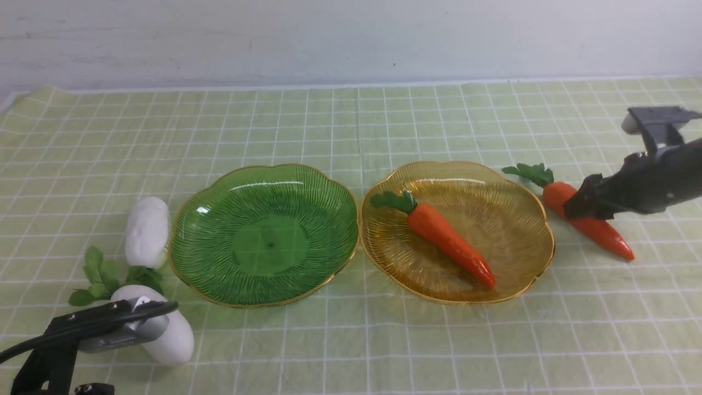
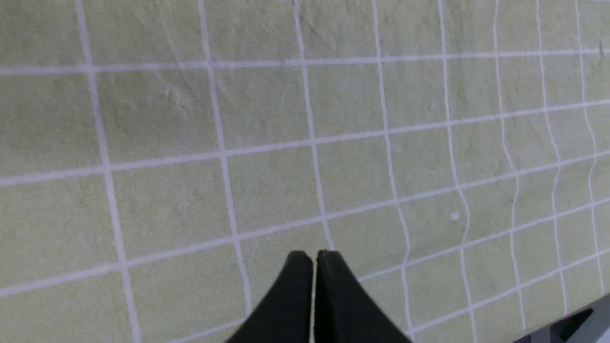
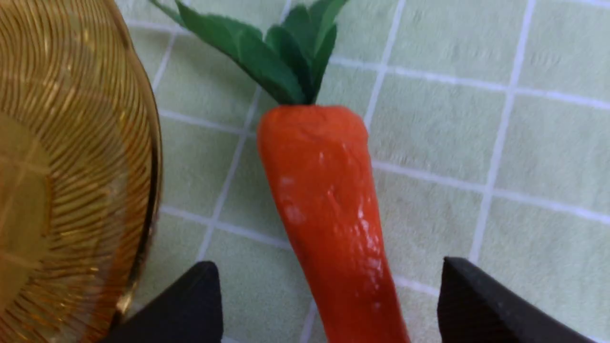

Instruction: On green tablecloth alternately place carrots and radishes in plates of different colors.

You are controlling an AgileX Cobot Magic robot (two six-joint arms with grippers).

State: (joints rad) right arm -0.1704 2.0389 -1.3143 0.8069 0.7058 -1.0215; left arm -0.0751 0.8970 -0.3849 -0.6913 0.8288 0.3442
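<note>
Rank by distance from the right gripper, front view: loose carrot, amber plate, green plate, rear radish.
1. loose carrot, on the cloth at the right gripper.
2. amber plate, to its left.
3. green plate, centre-left.
4. rear radish, far left.

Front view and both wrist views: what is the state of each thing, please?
green plate, empty
amber plate, holding first carrot
second carrot, on tablecloth, ungripped
far radish, on tablecloth
near radish, on tablecloth
left gripper, shut, empty
right gripper, open around second carrot
</note>
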